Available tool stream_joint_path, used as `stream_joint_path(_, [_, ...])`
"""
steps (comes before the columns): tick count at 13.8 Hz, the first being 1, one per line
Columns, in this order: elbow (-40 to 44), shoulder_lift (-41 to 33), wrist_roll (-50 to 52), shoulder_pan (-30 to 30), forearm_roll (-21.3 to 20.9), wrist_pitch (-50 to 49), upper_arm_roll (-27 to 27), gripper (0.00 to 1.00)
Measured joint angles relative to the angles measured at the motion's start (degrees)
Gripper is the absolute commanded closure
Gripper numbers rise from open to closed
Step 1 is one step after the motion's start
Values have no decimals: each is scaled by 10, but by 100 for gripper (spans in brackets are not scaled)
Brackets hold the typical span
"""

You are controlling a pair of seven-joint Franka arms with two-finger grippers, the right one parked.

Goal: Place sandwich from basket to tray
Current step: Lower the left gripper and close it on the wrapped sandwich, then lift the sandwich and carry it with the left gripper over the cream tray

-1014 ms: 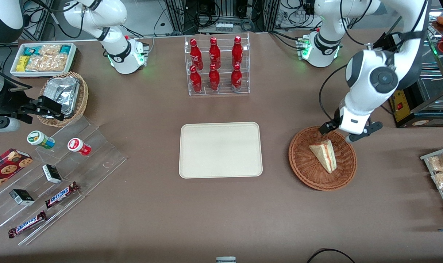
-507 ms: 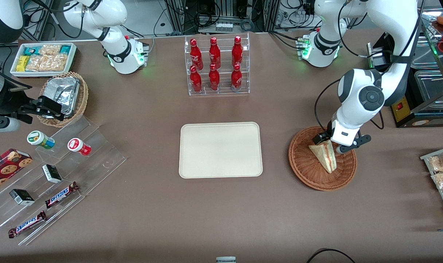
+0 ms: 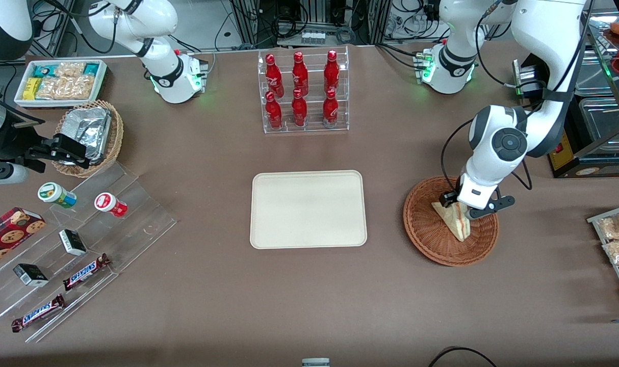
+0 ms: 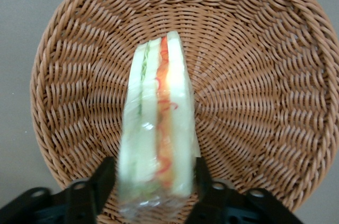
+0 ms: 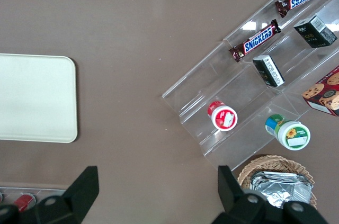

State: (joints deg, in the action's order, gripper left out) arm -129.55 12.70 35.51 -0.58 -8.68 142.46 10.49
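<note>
My claw (image 4: pixel 153 181) straddles the wide end of the sandwich (image 4: pixel 157 123) lying in the basket (image 4: pixel 254 75), fingers spread and unclosed, so I should squeeze gently and evenly before lifting toward the tray (image 3: pixel 308 209).

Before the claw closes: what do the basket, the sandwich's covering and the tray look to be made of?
Basket: woven wicker, reddish-brown, matte; the plaited strands are plain to see. Sandwich: soft white bread, apparently in thin clear film, judging by the glossy crinkles at its end. Tray: smooth cream surface, matte, probably plastic, though the look leaves it open. The claw is open, with a finger on either side of the sandwich in the basket.
</note>
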Motion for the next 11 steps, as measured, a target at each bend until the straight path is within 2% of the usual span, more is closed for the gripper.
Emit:
stream_joint_path(1, [0,0,0,-1,0,0,-1,100])
stream_joint_path(7, [13,-1,0,-1,-1,-6,0,100])
stream_joint_path(11, [84,-13,-16,-1,-3,-133,22,100])
